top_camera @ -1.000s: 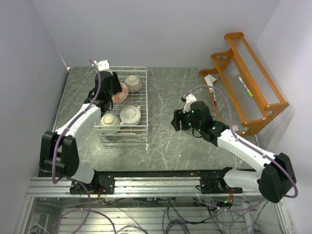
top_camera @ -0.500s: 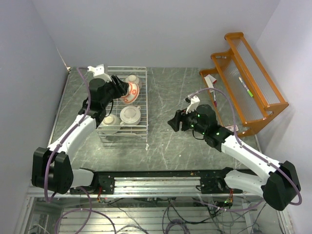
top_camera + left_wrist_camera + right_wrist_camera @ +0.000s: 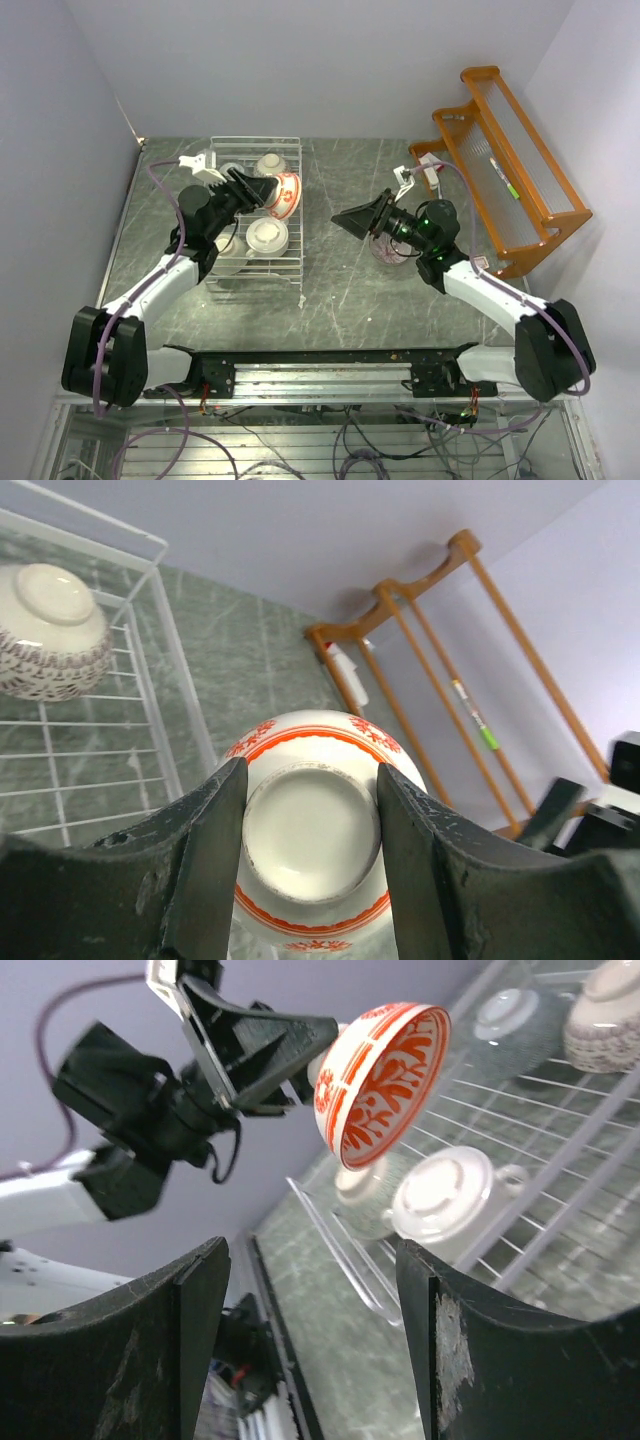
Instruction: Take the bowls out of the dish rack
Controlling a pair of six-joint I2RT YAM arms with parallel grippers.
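- Left gripper [image 3: 310, 780] is clamped on the foot ring of the red-and-white bowl [image 3: 284, 193], 1 finger on each side of that small ring. The bowl hangs tipped on its side in the air, above the right edge of the dish rack [image 3: 255, 138].
- The grip is the first worry. The ring is shallow and glazed, so a jerk or a twist of the wrist could let the bowl slide out.
- If it drops here, it lands on the rack wire or on the cream bowl with the handle [image 3: 448, 1192] below, and ceramic on ceramic can chip.
- Right gripper [image 3: 342, 217] has its fingers spread wide and points at the bowl's open mouth from the middle of the table [image 3: 340, 290], near it but not touching. This looks like a handover setting up.
- A handover carries its own risk: if the left lets go before the right has closed on the rim, the bowl falls.
- If the right comes in off line, a fingertip knocks the rim and levers the bowl out of the left's hold.
- The 2 wrists are close, so an overshoot means the arms clash.
- A small bowl [image 3: 384, 250] sits on the table just under the right wrist, where a low swing could shove it.
- The grey patterned bowl [image 3: 52, 630] rests upside down at the rack's far end, out of harm's way.
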